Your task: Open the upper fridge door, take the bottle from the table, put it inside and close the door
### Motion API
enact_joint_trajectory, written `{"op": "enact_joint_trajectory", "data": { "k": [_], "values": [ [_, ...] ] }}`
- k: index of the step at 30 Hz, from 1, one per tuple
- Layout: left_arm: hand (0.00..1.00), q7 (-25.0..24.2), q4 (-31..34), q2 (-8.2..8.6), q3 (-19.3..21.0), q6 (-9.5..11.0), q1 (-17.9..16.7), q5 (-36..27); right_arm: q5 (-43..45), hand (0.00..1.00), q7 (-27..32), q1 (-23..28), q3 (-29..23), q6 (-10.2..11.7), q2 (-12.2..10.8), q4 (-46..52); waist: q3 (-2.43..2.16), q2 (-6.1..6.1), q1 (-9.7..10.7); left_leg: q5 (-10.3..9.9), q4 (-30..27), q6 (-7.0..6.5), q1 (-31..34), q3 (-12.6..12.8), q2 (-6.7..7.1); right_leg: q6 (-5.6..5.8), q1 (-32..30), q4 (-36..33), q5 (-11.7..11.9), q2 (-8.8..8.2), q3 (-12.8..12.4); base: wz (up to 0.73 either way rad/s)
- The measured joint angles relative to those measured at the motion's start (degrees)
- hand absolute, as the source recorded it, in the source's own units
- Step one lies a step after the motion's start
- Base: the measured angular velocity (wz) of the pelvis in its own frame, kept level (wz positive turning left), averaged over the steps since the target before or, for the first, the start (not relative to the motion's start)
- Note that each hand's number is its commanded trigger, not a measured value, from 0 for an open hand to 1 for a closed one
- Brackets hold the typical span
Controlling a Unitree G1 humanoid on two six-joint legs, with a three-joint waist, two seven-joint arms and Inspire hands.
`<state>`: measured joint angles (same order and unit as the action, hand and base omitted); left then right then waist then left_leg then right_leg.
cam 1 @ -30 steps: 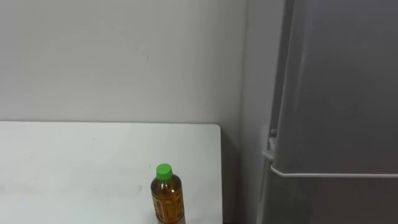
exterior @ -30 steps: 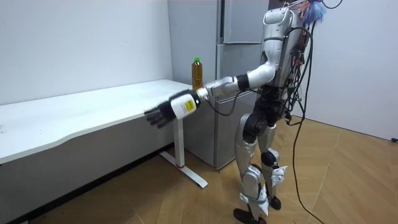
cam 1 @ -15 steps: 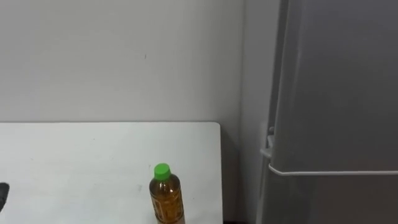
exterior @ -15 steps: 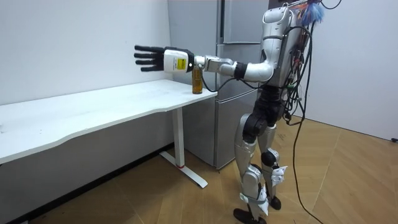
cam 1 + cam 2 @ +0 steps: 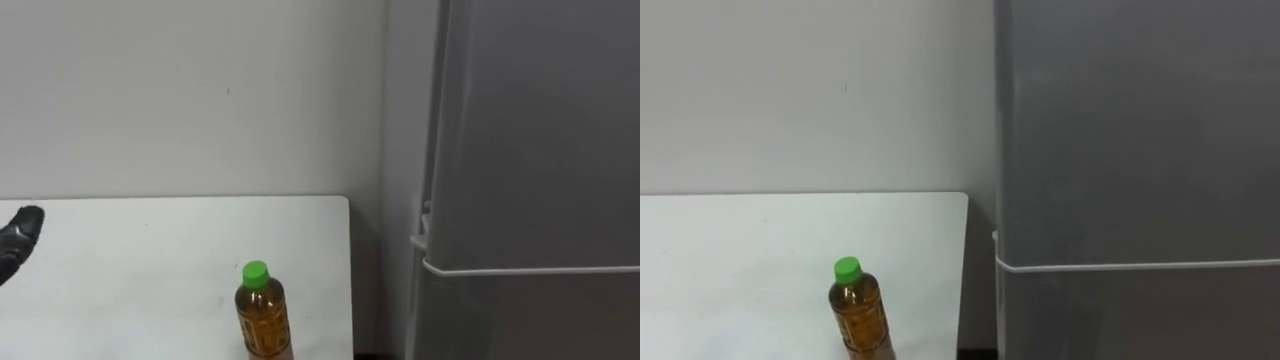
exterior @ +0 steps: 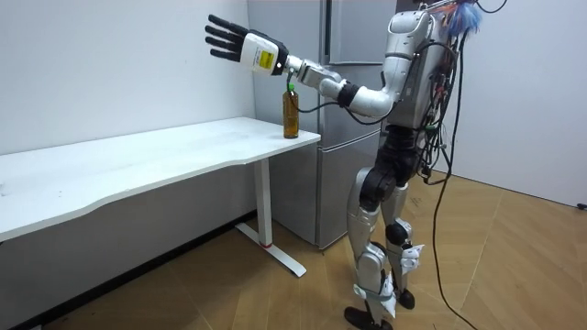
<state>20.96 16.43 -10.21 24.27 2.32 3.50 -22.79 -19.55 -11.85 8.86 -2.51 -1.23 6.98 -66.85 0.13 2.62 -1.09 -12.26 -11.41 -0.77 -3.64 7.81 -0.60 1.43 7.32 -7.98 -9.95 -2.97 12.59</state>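
Presently: reach step, 1 amber plastic bottle with green cap (image 5: 262, 320) not yet grasped, upright near the right edge of the white desk (image 5: 150, 260), beside the closed grey fridge (image 5: 540, 150). Left robot hand (image 6: 240, 46) held high, fingers spread, empty. Next move likely: lower the hand, wrap the bottle's body.

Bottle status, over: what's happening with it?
Left hand open, empty, high above table. Bottle upright near table's edge, beside fridge. Fridge doors shut.
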Motion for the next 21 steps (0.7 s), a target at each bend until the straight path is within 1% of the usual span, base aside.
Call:
{"op": "enact_joint_trajectory", "data": {
  "k": [2, 3, 6, 7, 8, 10, 11, 12, 14, 16, 18, 19, 21],
  "values": [
    [0.0, -0.68, 1.74, 0.0, -0.06, -1.23, 0.49, -0.02, -0.08, 0.0, -0.09, -0.07, 0.01, -0.11, -0.01, 0.09, 0.01, 0.03, 0.39, 0.0, -0.1, 0.0, 0.07, 0.0, 0.0, 0.0, -0.12, 0.0, 0.0, 0.0, 0.02, 0.0],
    [0.0, -1.33, 3.29, 0.0, -0.06, -2.17, 0.97, -0.02, -0.08, 0.0, -0.16, -0.08, 0.0, -0.17, -0.02, 0.25, -0.01, 0.03, 0.61, 0.0, -0.06, 0.0, 0.07, 0.0, 0.0, 0.0, -0.2, 0.0, 0.0, 0.01, 0.08, 0.0],
    [0.0, -3.35, 5.83, 0.0, -0.98, -3.84, 3.38, 0.01, -0.23, 0.0, -0.13, -0.13, 0.01, -1.35, 0.02, 0.55, 0.06, 0.27, 0.74, 0.0, 0.08, 0.0, 0.09, 0.01, 0.01, 0.0, -0.37, 0.02, 0.0, 0.02, 0.03, 0.0],
    [0.0, -4.34, 6.48, 0.0, -1.6, -4.78, 4.44, 0.36, -0.12, 0.0, -0.06, -0.33, -0.01, -1.45, 0.05, 0.54, 0.1, 0.43, 0.85, 0.0, 0.1, 0.0, 0.19, 0.0, 0.01, 0.0, -0.43, 0.01, 0.0, 0.02, -0.08, 0.0],
    [0.0, -4.9, 6.86, 0.0, -1.94, -5.19, 4.73, 0.75, -0.1, 0.0, -0.04, -0.44, 0.0, -1.57, 0.05, 0.55, 0.06, 0.52, 0.9, 0.0, 0.17, 0.0, 0.27, 0.01, 0.01, 0.0, -0.44, 0.0, 0.0, 0.02, -0.08, 0.0],
    [0.0, -7.62, 7.83, -0.01, -3.82, -6.68, 5.35, 0.98, -0.12, 0.0, 0.39, -0.56, 0.08, -2.41, 0.05, 0.81, -0.01, 0.88, 1.09, 0.0, 0.25, 0.0, 0.27, 0.1, 0.02, 0.0, -0.46, 0.0, 0.0, 0.03, -0.49, -0.05],
    [0.0, -8.14, 8.01, -0.01, -4.42, -7.18, 5.35, 0.98, -0.11, 0.0, 0.45, -0.59, 0.09, -2.56, 0.09, 0.84, -0.04, 0.93, 1.13, 0.0, 0.24, 0.0, 0.23, 0.2, 0.01, 0.0, -0.48, 0.0, 0.0, 0.05, -0.86, -0.11],
    [0.0, -9.3, 8.42, 0.0, -5.52, -8.19, 5.36, 0.76, -0.12, 0.0, 0.45, -0.71, 0.16, -2.67, 0.16, 0.84, -0.16, 1.11, 1.11, 0.0, 0.23, 0.0, 0.22, 0.4, -0.01, 0.0, -0.57, 0.0, 0.0, 0.08, -1.26, -0.14],
    [0.0, -11.28, 8.61, -0.01, -6.79, -9.29, 5.47, -1.07, 0.13, 0.0, 0.43, -1.19, 0.12, -3.51, 0.31, 0.78, -0.26, 1.26, 1.52, 0.0, 0.22, 0.0, 0.19, 0.71, 0.0, 0.0, -0.65, 0.02, 0.0, 0.06, -1.51, -0.1],
    [0.0, -12.8, 9.29, 0.0, -8.98, -10.66, 5.9, -3.19, 1.12, 0.0, 0.41, -2.18, 0.68, -4.28, 0.28, 0.68, -0.22, 1.16, 2.77, 0.0, 0.19, -0.01, 0.24, 0.8, 0.03, 0.0, -0.69, 0.03, 0.0, 0.01, -1.5, 0.0],
    [0.0, -14.49, 9.29, 0.04, -10.89, -11.72, 7.02, -4.1, 2.12, 0.0, 0.45, -2.7, 1.28, -5.07, 0.19, 0.79, -0.12, 0.97, 3.21, 0.01, 0.11, -0.01, 0.21, 0.88, 0.04, 0.0, -0.67, 0.03, 0.0, -0.02, -1.4, -0.02],
    [0.0, -16.15, 9.29, 0.1, -11.51, -12.16, 7.3, -4.08, 2.23, 0.0, 0.44, -2.72, 1.25, -5.2, 0.07, 0.97, -0.06, 0.86, 3.78, 0.01, 0.1, -0.02, 0.21, 0.89, 0.06, 0.0, -0.69, 0.02, 0.0, -0.04, -1.4, 0.0],
    [0.0, -18.44, 9.29, 0.1, -12.1, -12.83, 7.37, -4.71, 2.14, 0.0, 0.44, -2.85, 1.27, -5.68, -0.02, 1.7, -0.1, 0.92, 4.29, 0.01, 0.01, -0.02, 0.23, 0.92, 0.03, 0.0, -0.73, 0.02, 0.0, -0.04, -1.42, 0.0]
  ]
}}
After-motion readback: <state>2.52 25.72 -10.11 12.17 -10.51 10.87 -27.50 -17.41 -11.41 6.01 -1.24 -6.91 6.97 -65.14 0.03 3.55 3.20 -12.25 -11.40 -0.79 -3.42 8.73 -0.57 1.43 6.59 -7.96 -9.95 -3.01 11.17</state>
